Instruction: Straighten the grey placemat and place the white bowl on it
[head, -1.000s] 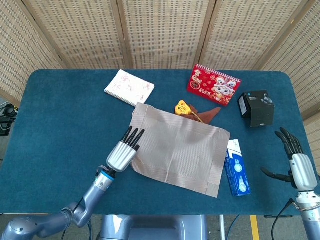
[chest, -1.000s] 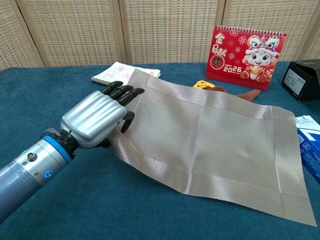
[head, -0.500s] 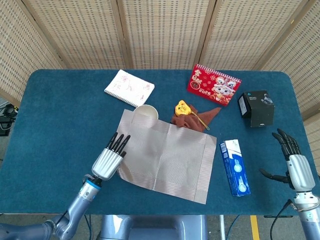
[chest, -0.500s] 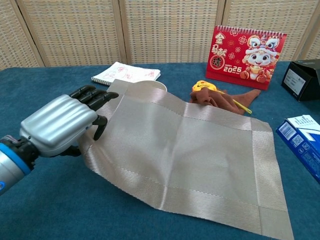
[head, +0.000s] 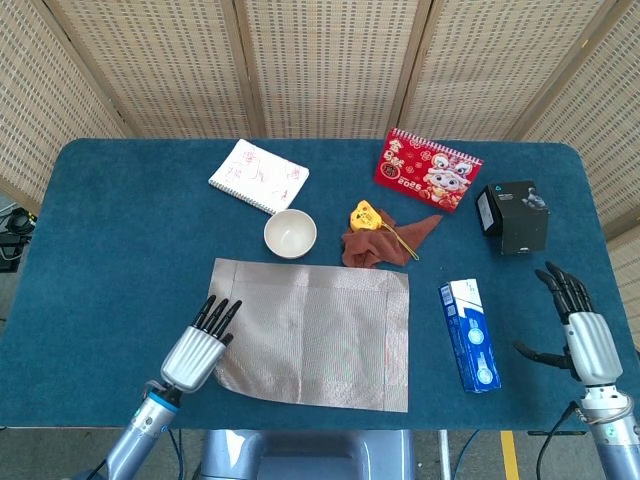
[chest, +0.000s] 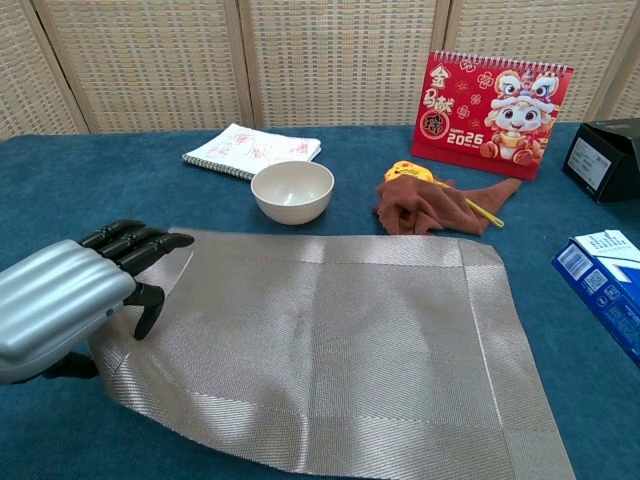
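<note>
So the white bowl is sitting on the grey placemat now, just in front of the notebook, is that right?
Not quite. The white bowl is in front of the notebook, but it sits on the blue table, just beyond the far edge of the grey placemat, not on it. The head view shows this most clearly.

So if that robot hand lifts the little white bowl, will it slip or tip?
The white bowl looks glossy and rounded, so probably slippery for the left hand. It stands upright, apparently empty, so likely light and steady. It could be fragile if ceramic.
</note>
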